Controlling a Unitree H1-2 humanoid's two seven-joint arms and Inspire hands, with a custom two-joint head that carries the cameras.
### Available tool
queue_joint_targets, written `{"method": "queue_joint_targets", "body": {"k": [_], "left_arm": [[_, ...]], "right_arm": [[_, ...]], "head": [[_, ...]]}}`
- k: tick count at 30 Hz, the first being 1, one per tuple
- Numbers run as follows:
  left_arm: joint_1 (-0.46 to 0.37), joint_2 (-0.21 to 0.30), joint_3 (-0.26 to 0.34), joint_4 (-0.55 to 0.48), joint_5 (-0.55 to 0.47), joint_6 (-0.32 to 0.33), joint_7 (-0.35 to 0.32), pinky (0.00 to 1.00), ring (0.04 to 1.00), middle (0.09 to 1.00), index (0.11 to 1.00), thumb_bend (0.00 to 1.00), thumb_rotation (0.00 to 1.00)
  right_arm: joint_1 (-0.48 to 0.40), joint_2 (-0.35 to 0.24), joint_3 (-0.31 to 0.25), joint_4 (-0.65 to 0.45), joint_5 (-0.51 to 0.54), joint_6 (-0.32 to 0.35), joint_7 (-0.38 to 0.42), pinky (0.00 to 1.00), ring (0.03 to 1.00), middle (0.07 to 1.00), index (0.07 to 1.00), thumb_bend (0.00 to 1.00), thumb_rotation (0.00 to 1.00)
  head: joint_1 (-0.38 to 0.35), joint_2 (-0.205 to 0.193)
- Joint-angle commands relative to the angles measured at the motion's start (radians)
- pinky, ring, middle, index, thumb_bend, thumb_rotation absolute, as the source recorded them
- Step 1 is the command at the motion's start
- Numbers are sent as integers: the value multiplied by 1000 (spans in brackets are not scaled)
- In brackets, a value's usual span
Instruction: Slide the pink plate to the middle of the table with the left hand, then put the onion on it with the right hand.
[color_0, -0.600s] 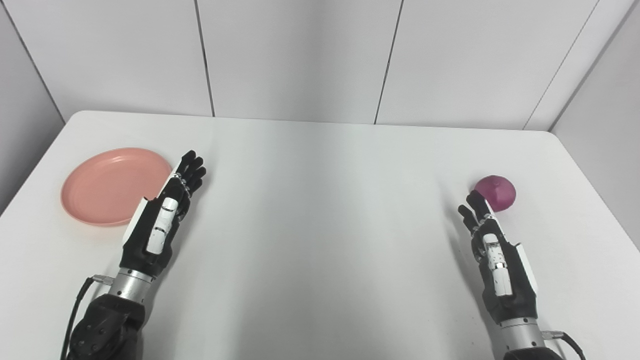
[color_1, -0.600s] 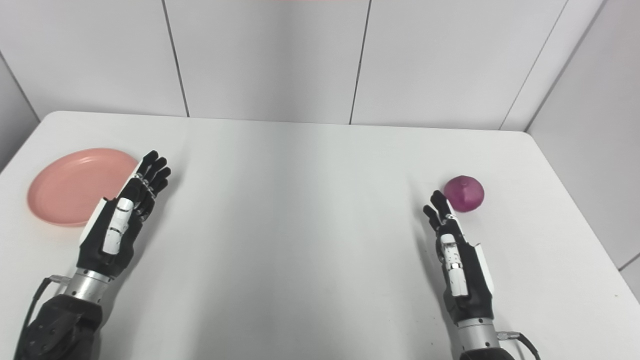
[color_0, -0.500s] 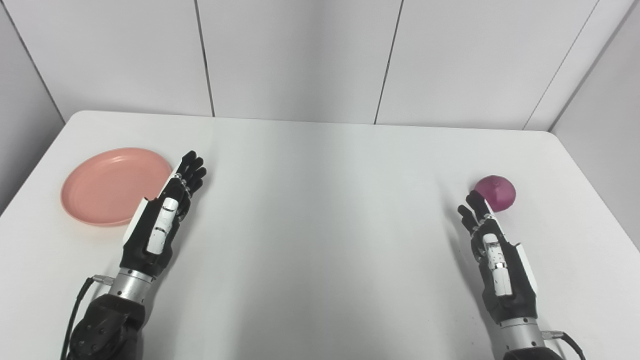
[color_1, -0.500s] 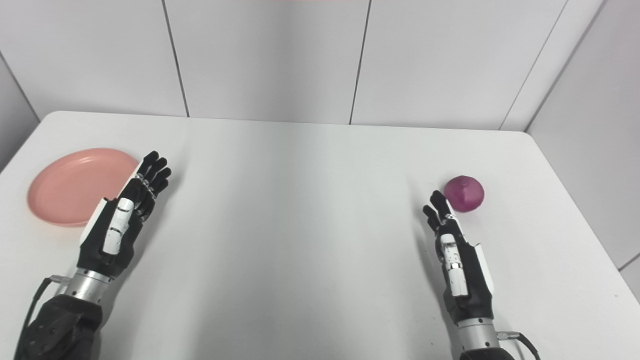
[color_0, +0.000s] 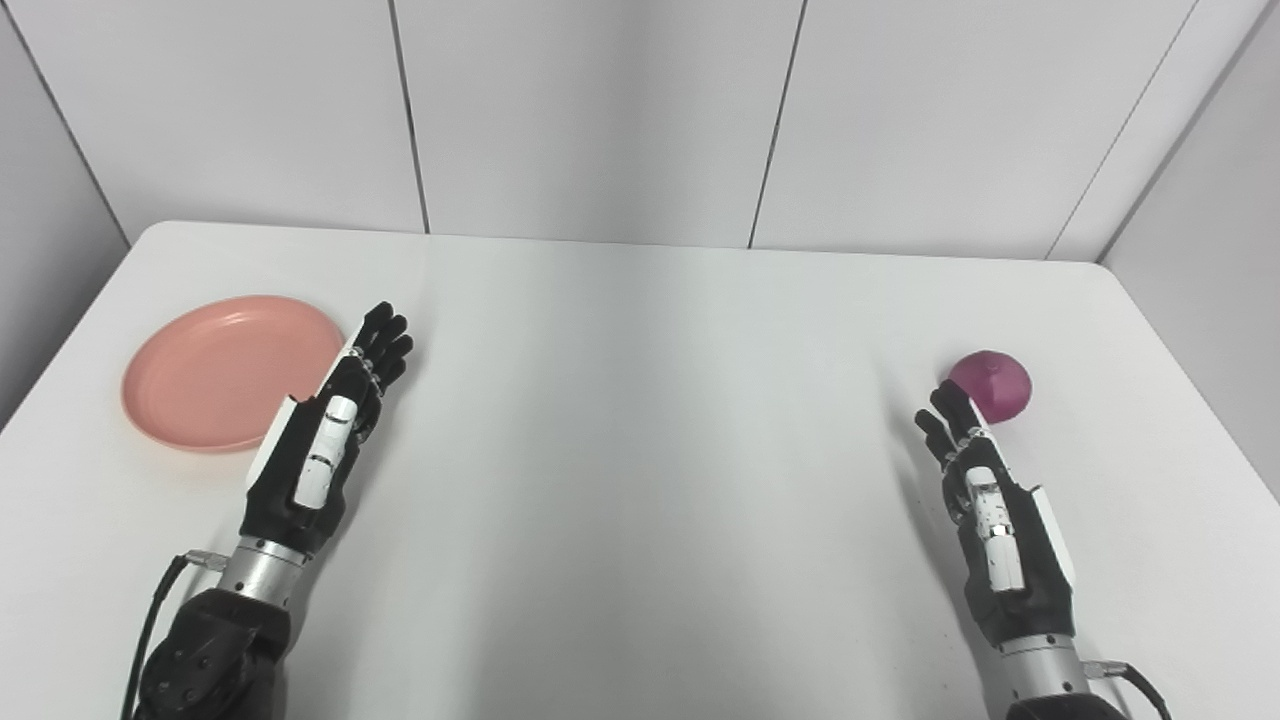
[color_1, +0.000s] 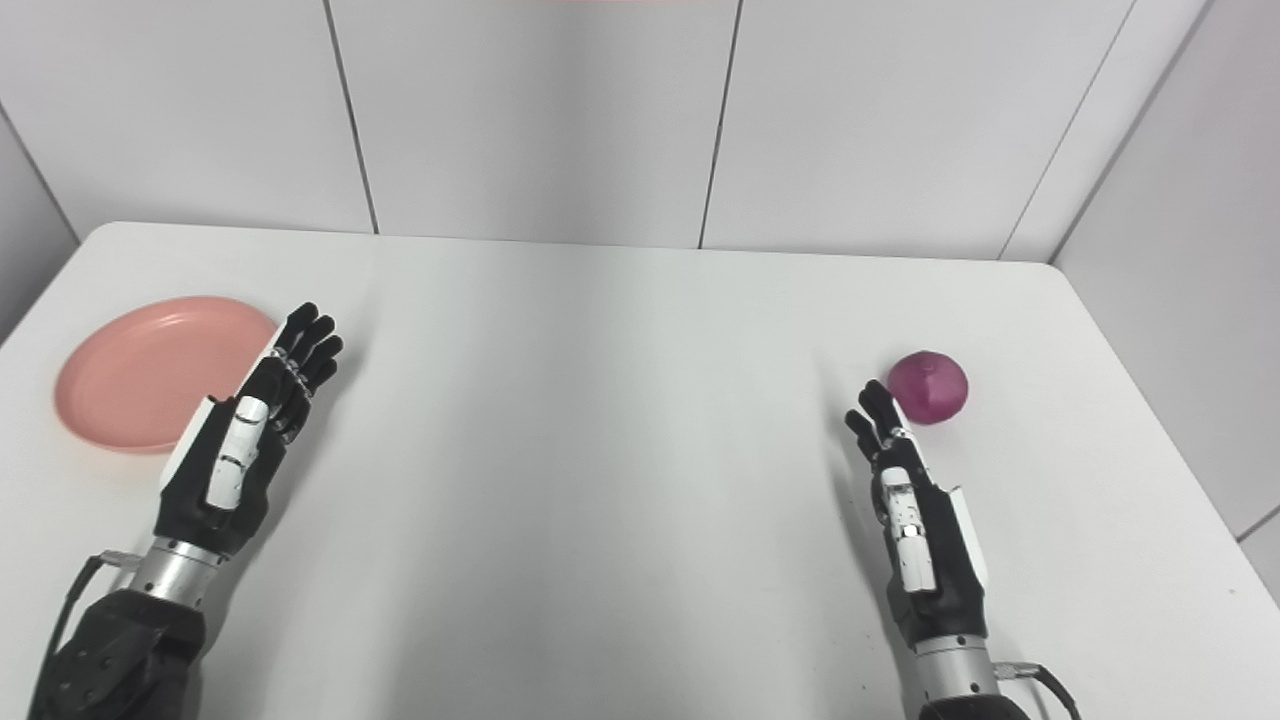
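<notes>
A pink plate (color_0: 215, 368) lies flat near the table's left edge. My left hand (color_0: 325, 440) is open, fingers straight, on edge just right of the plate and overlapping its right rim in the picture; whether it touches the rim I cannot tell. A purple onion (color_0: 991, 385) rests on the table at the far right. My right hand (color_0: 985, 510) is open with fingers stretched forward, its fingertips just short of the onion's near left side. Neither hand holds anything.
The white table (color_0: 640, 420) has rounded far corners and stands against grey wall panels (color_0: 600, 110). Its right edge runs close beyond the onion. A black cable (color_0: 150, 620) hangs by my left wrist.
</notes>
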Motion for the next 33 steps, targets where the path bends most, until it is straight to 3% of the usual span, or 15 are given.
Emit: {"method": "queue_joint_targets", "body": {"k": [1, 23, 33], "left_arm": [[122, -49, -28, 96, -10, 5, 1, 1000, 981, 989, 969, 508, 1000], [122, -48, -31, 105, -5, 3, -1, 1000, 979, 986, 965, 528, 1000], [129, -89, -40, 72, 43, 32, 48, 1000, 965, 967, 944, 527, 1000]], "right_arm": [[-5, 19, 15, 98, 7, -12, 3, 996, 951, 971, 969, 225, 1000], [-3, 18, 15, 94, -1, -4, -1, 987, 949, 971, 968, 231, 1000], [-4, -8, 4, 94, 30, -9, 26, 1000, 974, 992, 985, 215, 1000]], "head": [[0, -1], [12, -2], [135, -8]]}}
